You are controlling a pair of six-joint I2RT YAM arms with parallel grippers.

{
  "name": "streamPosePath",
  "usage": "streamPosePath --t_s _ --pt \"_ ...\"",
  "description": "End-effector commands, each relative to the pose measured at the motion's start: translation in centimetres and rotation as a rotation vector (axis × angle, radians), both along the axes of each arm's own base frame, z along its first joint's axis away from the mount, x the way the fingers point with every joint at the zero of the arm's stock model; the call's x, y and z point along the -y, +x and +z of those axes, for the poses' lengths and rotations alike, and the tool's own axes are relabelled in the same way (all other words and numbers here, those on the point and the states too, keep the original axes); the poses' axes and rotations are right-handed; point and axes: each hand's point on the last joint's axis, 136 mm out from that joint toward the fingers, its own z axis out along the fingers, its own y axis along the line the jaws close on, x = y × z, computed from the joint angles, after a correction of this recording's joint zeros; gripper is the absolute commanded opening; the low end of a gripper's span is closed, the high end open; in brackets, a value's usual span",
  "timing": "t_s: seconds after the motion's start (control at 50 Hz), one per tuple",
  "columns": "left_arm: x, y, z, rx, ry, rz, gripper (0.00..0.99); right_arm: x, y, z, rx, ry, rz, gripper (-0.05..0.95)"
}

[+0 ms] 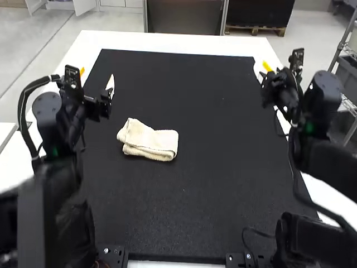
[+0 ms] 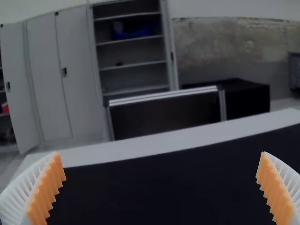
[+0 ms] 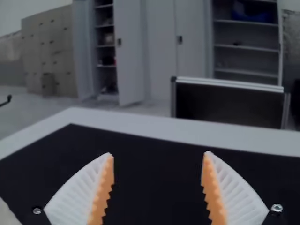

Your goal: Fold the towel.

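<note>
High view has the cream towel point(image 1: 152, 141) on the black mat point(image 1: 223, 184), on the left arm's side of the middle and apart from both my grippers. The towel lies folded over into a compact, slightly uneven bundle, one end rising to a blunt corner and the layered edge turned toward my arms' bases. Its inner layers are hidden under the top one, so I cannot tell how many folds it has.

My left arm point(image 1: 53, 201) covers part of the mat and the white tabletop point(image 1: 167, 42); it is blurred low down and cut off at the edge, and my right arm point(image 1: 329, 162) is cut off too. Dark housing partly hides the fingers of my right gripper point(image 1: 279, 85).

My left gripper point(image 1: 96, 78) is spread very wide and empty; the left wrist view gives its orange ribbed pads point(image 2: 47, 190) far apart, its white fingers cropped. My right gripper is also spread and empty, its orange pads point(image 3: 105, 190) standing well apart over the mat in the right wrist view. A pale patch point(image 3: 6, 216) is cropped there; I cannot tell what it is.
</note>
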Motion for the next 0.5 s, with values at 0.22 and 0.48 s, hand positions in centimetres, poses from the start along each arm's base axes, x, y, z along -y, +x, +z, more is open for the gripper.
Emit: streamPosePath --t_s 0.22,0.48 --pt "1.1 -4.4 2.3 0.147 0.003 0.015 0.959 0.5 -4.3 -0.3 0.070 -0.012 0.010 0.90" --pt "1.8 -6.9 3.0 0.209 -0.024 0.012 0.957 1.5 -7.3 0.6 0.182 -0.055 -0.044 0.90"
